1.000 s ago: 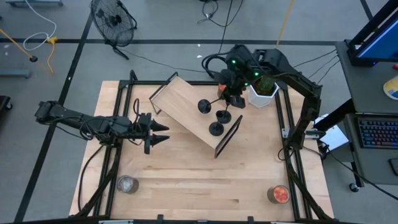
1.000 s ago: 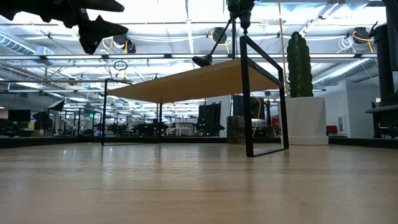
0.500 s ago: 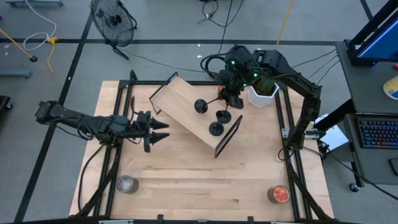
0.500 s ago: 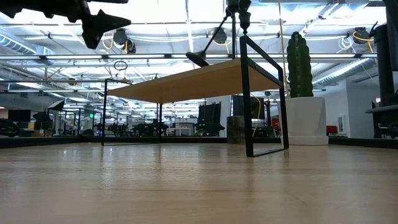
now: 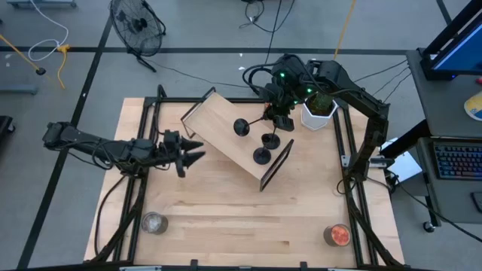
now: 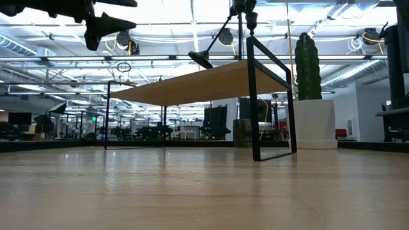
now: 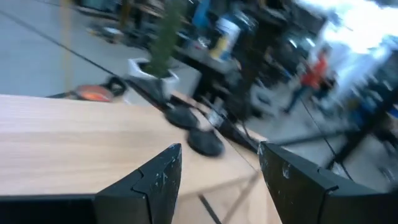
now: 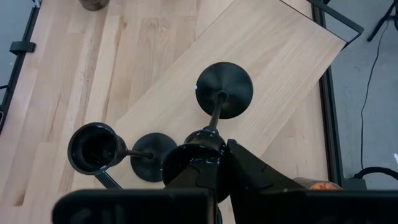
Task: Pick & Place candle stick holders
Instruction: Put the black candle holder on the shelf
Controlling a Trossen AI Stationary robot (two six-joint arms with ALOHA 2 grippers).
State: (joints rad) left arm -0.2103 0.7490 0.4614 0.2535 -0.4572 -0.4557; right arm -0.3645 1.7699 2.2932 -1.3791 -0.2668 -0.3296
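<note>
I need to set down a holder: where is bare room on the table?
Bare wood lies between the grey jar and orange jar, in front of the shelf. Crowded: the shelf's end with two holders, beside the right gripper.

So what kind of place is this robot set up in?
Probably an open lab or workshop: a black floor fan and loose cables lie on the grey floor, a computer keyboard sits on a side desk, and ceiling lights with exposed ducting run overhead.

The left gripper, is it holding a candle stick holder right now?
No. In the left wrist view the left gripper is open with nothing between its fingers, and two candle stick holders sit farther off on the raised shelf.
</note>
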